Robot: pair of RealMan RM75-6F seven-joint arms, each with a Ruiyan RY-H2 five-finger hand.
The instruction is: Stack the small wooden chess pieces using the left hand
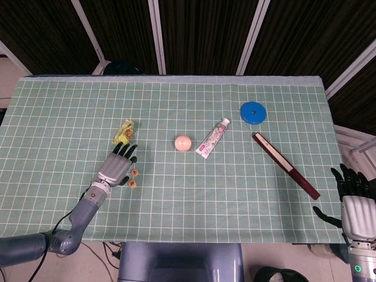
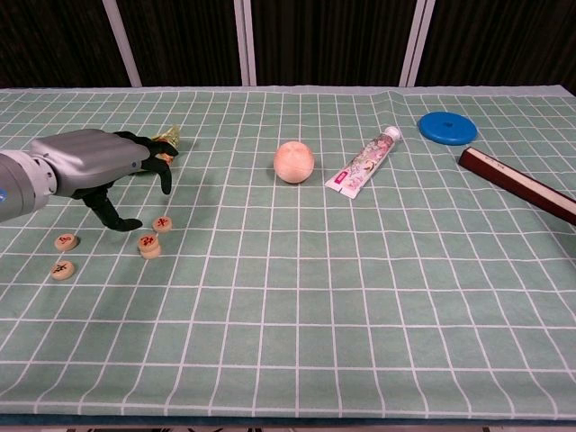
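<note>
Several small round wooden chess pieces lie on the green gridded mat. In the chest view one piece (image 2: 163,223) lies beside a thicker-looking piece (image 2: 149,245), and two more (image 2: 66,241) (image 2: 62,269) lie further left. The head view shows only two pieces (image 1: 135,173) (image 1: 133,183) beside my left hand (image 1: 117,166). My left hand (image 2: 94,165) hovers above and behind the pieces, fingers apart and curved down, holding nothing. My right hand (image 1: 355,200) stays off the table's right edge, fingers spread, empty.
A yellow-green candy wrapper (image 1: 124,131) lies just beyond the left hand. A peach ball (image 2: 294,161), a toothpaste tube (image 2: 364,162), a blue disc (image 2: 447,127) and a long dark red box (image 2: 517,184) lie across the middle and right.
</note>
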